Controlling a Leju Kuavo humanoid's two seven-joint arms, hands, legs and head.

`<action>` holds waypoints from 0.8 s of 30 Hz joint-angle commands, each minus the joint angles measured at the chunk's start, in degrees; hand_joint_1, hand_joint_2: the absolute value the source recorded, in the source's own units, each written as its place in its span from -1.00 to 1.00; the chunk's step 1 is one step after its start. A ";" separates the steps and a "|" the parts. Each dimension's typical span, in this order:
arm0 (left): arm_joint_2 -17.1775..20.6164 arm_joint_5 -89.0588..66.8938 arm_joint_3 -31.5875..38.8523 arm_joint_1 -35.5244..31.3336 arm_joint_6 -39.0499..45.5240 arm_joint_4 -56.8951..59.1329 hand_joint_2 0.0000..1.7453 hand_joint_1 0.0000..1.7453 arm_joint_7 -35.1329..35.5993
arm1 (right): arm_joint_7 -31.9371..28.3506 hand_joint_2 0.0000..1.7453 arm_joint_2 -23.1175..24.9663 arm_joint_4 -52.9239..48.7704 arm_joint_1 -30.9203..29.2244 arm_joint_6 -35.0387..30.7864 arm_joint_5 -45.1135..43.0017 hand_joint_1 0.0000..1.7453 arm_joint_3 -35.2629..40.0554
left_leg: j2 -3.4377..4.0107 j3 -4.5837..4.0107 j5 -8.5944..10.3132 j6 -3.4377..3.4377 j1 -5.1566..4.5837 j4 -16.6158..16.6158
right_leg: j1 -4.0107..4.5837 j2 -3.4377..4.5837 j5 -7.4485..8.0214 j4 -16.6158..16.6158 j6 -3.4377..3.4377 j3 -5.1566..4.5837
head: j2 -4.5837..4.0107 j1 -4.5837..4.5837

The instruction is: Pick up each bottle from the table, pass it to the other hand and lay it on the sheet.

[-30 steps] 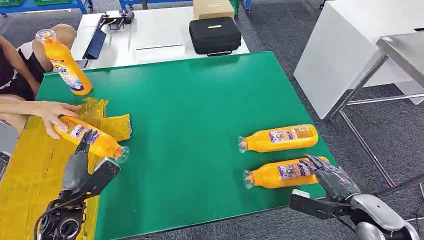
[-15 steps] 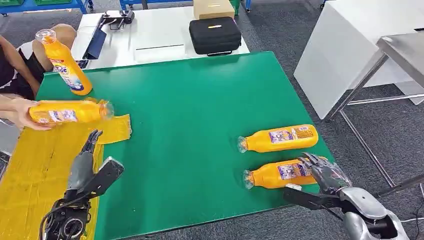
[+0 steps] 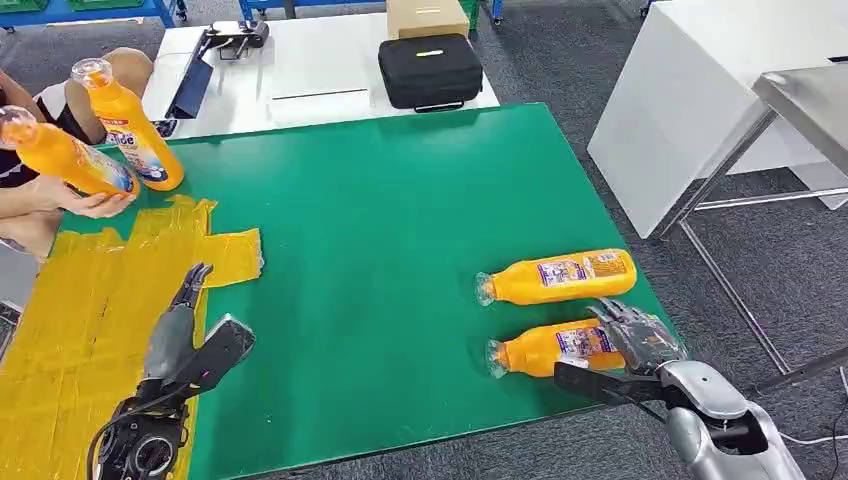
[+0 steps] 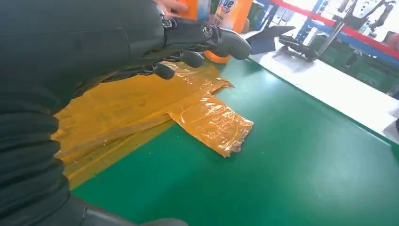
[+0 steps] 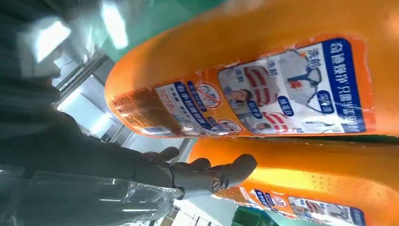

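Reaching over the near bottle [image 3: 555, 347], the right hand [image 3: 638, 335] is spreading its fingers, gripping nothing; the left hand [image 3: 185, 330] is hovering empty, fingers apart, above the sheet [image 3: 70, 320].

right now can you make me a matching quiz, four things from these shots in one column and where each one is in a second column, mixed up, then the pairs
Things
1. black case
2. yellow sheet
3. right hand
4. left hand

Places
A. over the bottle nearest the robot
B. on the white table beyond the green table
C. open above the sheet's edge, holding nothing
D. spread on the green table's left end

Pairs: 1-B, 2-D, 3-A, 4-C
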 commanded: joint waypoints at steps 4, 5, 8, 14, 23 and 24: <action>-0.18 0.36 -1.71 -3.32 -0.22 4.92 1.00 -1.00 0.53 | 0.94 1.00 0.64 5.39 -1.77 6.07 -2.83 0.94 2.38 | -0.02 0.25 -0.06 -0.11 0.07 -0.08 | 0.05 0.15 -0.05 -0.14 -0.13 0.29 | 0.00 -0.02; -0.24 0.39 -1.84 -3.70 -0.24 5.16 1.00 -1.00 0.55 | 0.87 1.00 0.26 5.23 -1.20 6.70 -3.58 0.96 2.23 | -0.05 0.17 -0.04 -0.09 0.06 -0.06 | 0.05 0.08 -0.04 -0.11 -0.11 0.22 | 0.00 0.00; -0.18 0.66 -2.26 -4.41 -0.26 6.18 1.00 -1.00 0.60 | 1.46 1.00 -1.35 5.12 -0.55 8.92 -5.48 1.00 2.86 | -0.09 0.15 -0.03 -0.08 0.06 -0.05 | 0.04 0.04 -0.04 -0.11 -0.09 0.20 | 0.00 -0.02; 0.22 1.23 -2.89 -4.87 0.10 6.88 1.00 -1.00 0.73 | 2.64 1.00 -3.19 5.28 -0.13 11.36 -8.09 1.00 3.91 | -0.14 0.47 -0.08 -0.15 0.13 -0.10 | 0.10 0.11 -0.09 -0.23 -0.19 0.54 | 0.00 0.00; 0.25 1.65 -3.95 -5.62 0.11 7.60 1.00 -1.00 0.67 | 3.44 1.00 -5.17 4.87 1.16 12.89 -10.51 1.00 4.33 | -0.14 0.46 -0.03 -0.08 0.08 -0.06 | 0.06 -0.01 -0.05 -0.16 -0.10 0.49 | 0.00 0.00; 0.16 1.69 -4.03 -5.75 0.10 7.70 1.00 -1.00 0.67 | 3.48 1.00 -5.34 4.61 1.51 12.87 -10.64 1.00 4.23 | -0.21 0.68 -0.09 -0.19 0.14 -0.14 | 0.11 0.10 -0.11 -0.29 -0.24 0.77 | 0.00 -0.02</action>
